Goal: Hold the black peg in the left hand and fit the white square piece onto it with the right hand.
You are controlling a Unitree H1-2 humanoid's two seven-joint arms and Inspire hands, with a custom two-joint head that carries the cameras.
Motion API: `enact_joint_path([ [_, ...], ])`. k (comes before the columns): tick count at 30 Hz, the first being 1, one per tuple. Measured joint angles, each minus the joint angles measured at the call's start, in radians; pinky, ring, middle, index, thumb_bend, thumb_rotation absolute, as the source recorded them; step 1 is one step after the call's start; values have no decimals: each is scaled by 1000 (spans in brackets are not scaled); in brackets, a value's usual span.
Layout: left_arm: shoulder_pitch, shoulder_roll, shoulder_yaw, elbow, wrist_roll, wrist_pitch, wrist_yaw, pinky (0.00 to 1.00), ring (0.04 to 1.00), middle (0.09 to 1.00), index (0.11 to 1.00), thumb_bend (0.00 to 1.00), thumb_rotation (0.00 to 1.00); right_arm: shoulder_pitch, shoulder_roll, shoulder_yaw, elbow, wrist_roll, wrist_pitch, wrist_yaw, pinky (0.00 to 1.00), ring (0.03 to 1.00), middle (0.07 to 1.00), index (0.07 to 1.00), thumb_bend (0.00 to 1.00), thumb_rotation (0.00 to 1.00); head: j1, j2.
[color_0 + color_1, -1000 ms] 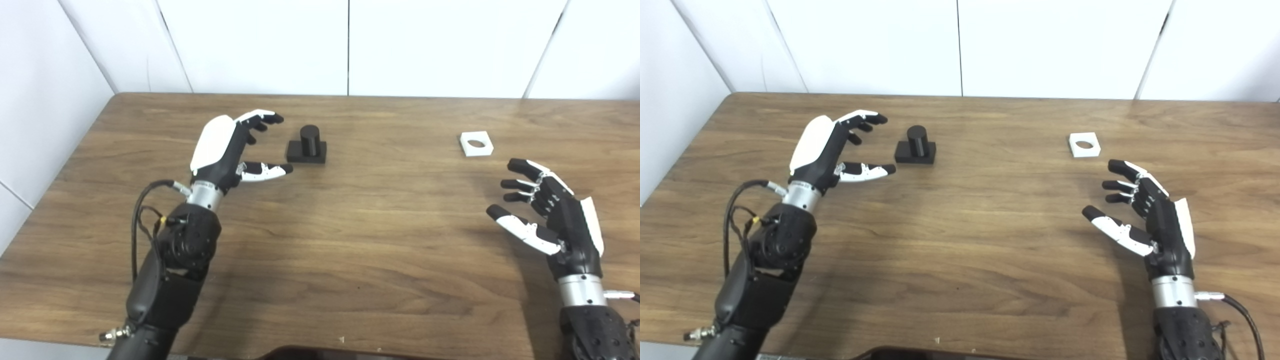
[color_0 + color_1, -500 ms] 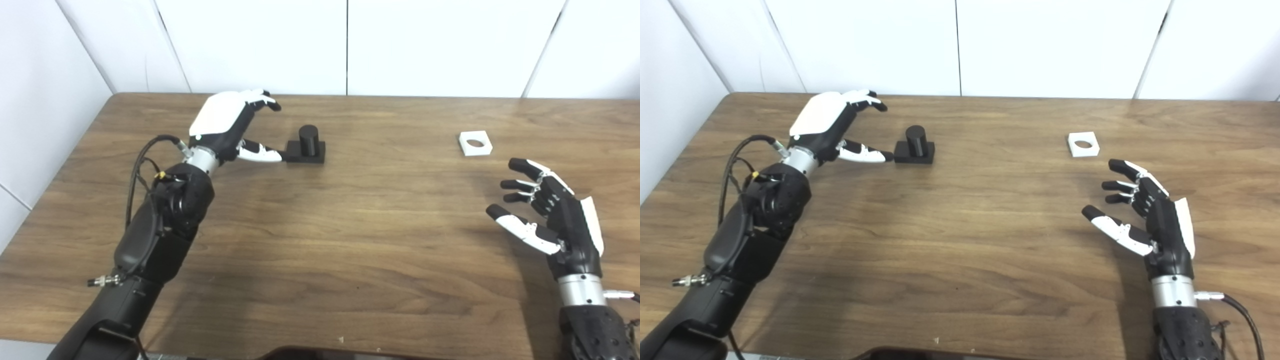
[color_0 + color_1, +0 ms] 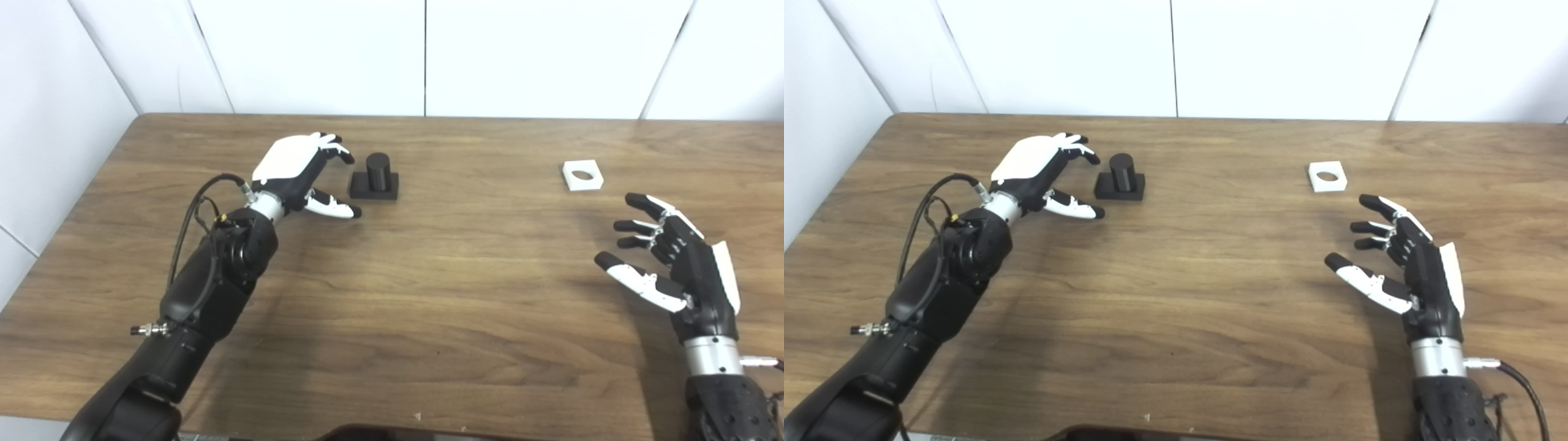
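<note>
A matte black peg [image 3: 378, 170], a short upright cylinder rising from a flat square base of the same black material, is seen standing on the left half of a brown wood-grain worktop [image 3: 429, 275], toward the rear. Just beside it on its left, the black-and-white left hand [image 3: 300, 174] is held above the surface with its white back turned upward; its fingers are spread and curled toward the peg, the thumb reaches forward below them, and nothing is grasped and no contact with the peg is shown. Well apart, on the right half of the worktop, a flat white square piece [image 3: 582, 175] with a round hole through its middle is laid flat. Nearer the front edge, the black-and-white right hand [image 3: 674, 260] is held released, palm facing left, its fingers parted and empty, near the white piece but apart from it. The worktop is bounded at the rear and left by smooth white wall panels [image 3: 306, 55].
</note>
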Motion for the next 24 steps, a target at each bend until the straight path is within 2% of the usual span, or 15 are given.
enact_joint_path([
  [20,-59,-22,-74,107,5,-8,87,964,1000,968,740,829,367,15,-2,-1,-14,-21,8,-6,577,682,830,771,683,251,-17,8],
  [24,-75,-28,-83,141,2,-29,106,969,1000,969,735,822,381,15,-2,-1,-14,-21,8,-6,576,679,828,771,682,250,-20,8],
])
